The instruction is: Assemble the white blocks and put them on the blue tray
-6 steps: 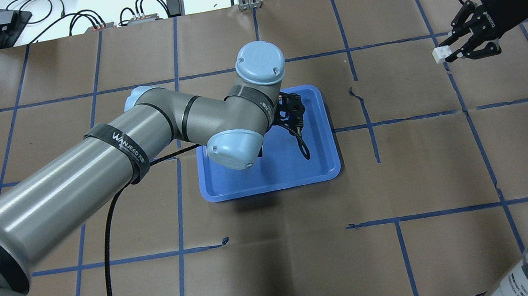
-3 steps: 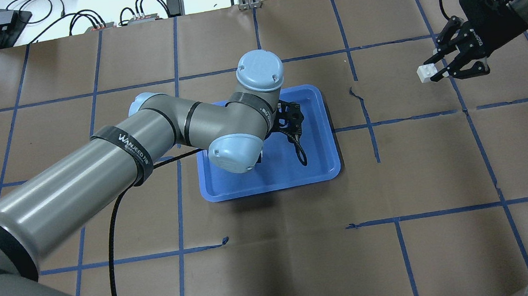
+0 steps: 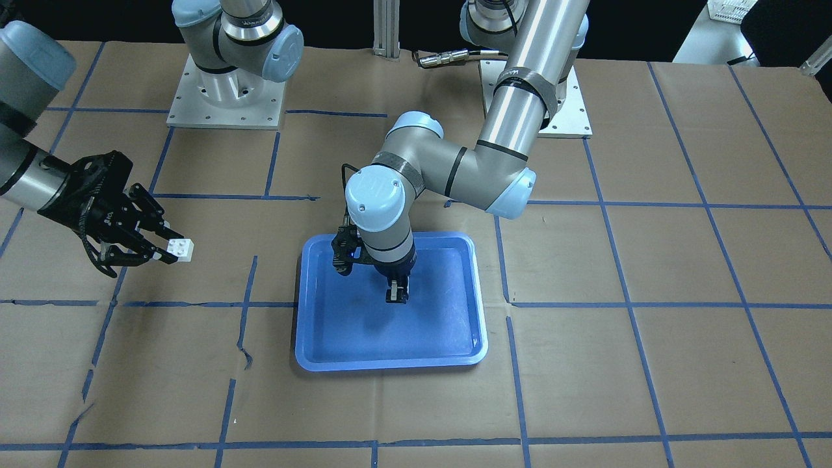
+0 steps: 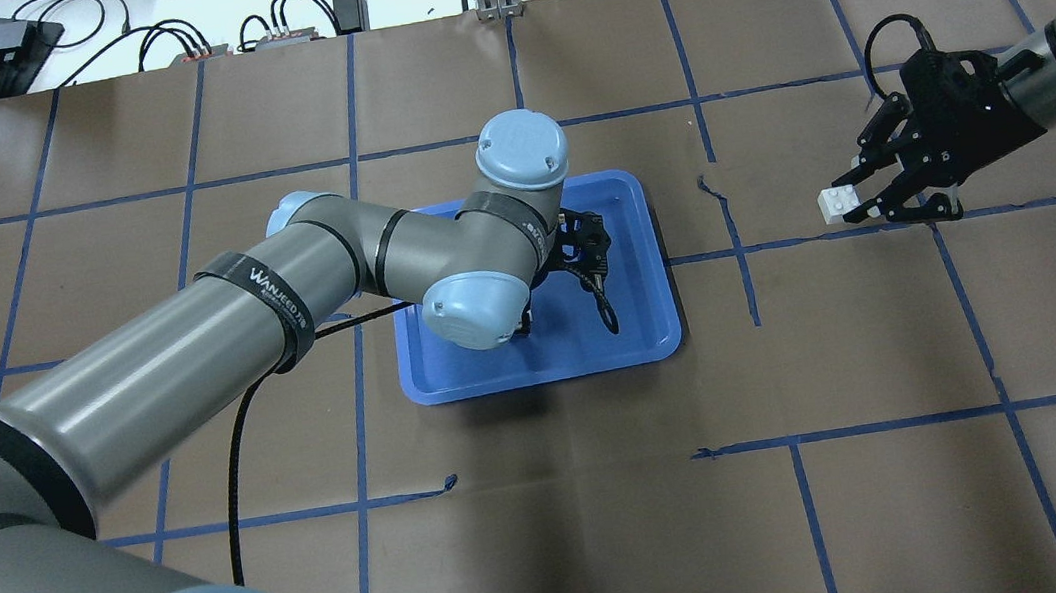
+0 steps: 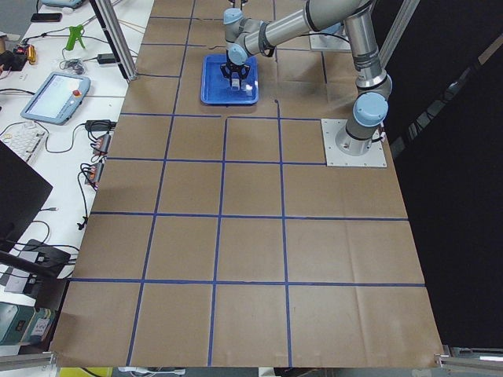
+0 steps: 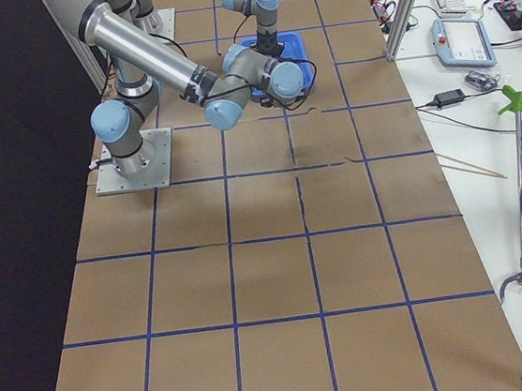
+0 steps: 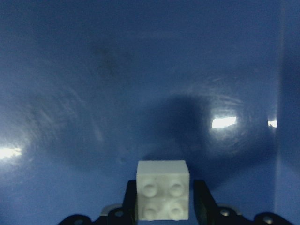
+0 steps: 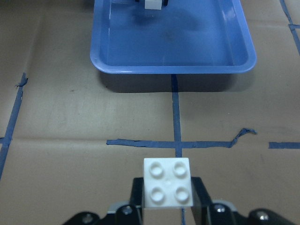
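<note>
Left end effector (image 3: 396, 294) points straight down inside the blue tray (image 3: 325, 338), fingers opening to release the first white block (image 7: 162, 197). In its wrist view the four studs face the camera and only tray floor lies beyond. The block sits near the tray's middle, a little toward 12 o'clock in the front-facing view. Whether it touches the floor yet, cannot tell. Probable reason for the pose: this block is being left at the drop-off spot as the fixed half of the join. Right end effector (image 4: 848, 209) is off at 3 o'clock from the tray in the overhead view, well apart from it and clear above the bench (image 4: 855, 337). Its fingertips are pinched on the second white block (image 4: 832, 205). This block is held at the very tip with its studs upward, so its underside is left free for mating. In the right wrist view the tray rim (image 8: 173, 69) lies dead ahead at 12 o'clock, with the other block just showing at the top edge, so the arm looks lined up for a straight run in. The blocks are not yet joined. Risk: the left fingers flank the lower block, so there is little room to press down.
</note>
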Controlling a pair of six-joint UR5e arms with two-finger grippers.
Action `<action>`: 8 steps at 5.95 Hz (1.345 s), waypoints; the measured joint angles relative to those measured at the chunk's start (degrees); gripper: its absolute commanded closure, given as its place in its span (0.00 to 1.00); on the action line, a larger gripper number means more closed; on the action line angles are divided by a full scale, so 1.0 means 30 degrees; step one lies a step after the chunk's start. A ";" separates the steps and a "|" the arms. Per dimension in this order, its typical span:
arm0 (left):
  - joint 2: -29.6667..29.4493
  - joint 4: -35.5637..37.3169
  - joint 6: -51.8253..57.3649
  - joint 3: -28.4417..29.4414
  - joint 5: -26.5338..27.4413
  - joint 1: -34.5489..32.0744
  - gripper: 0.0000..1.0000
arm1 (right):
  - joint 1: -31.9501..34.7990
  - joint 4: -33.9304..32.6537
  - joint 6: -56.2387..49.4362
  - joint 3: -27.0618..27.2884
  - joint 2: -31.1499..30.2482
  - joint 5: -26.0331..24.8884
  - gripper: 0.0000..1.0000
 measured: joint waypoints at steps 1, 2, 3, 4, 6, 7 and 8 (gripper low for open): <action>0.0092 -0.0012 -0.0251 0.0035 -0.0029 0.0010 0.20 | 0.0029 -0.0648 0.0218 0.0487 -0.0087 0.0013 0.68; 0.0378 -0.0099 -0.0327 0.0199 -0.0011 0.0164 0.16 | 0.0101 -0.0861 0.0292 0.0634 -0.0103 0.0039 0.68; 0.0871 -0.0227 -0.0331 0.0451 0.0001 0.0479 0.16 | 0.0189 -0.0929 0.0312 0.0671 -0.0101 0.0058 0.68; 0.1702 -0.0682 -0.0414 0.0708 -0.0033 0.0833 0.16 | 0.0276 -0.0956 0.0383 0.0680 -0.0070 0.0139 0.68; 0.4984 -0.4521 -0.1916 0.1610 -0.0485 0.2305 0.01 | 0.1323 -0.1408 0.1972 0.0644 0.0006 0.1067 0.68; 0.6646 -0.6109 -0.3793 0.1971 -0.0890 0.3267 0.01 | 0.2517 -0.2344 0.3605 0.0634 0.0040 0.1255 0.68; 0.7638 -0.6607 -0.6445 0.2156 -0.0971 0.4061 0.01 | 0.3806 -0.3591 0.5553 0.0638 0.0113 0.1297 0.68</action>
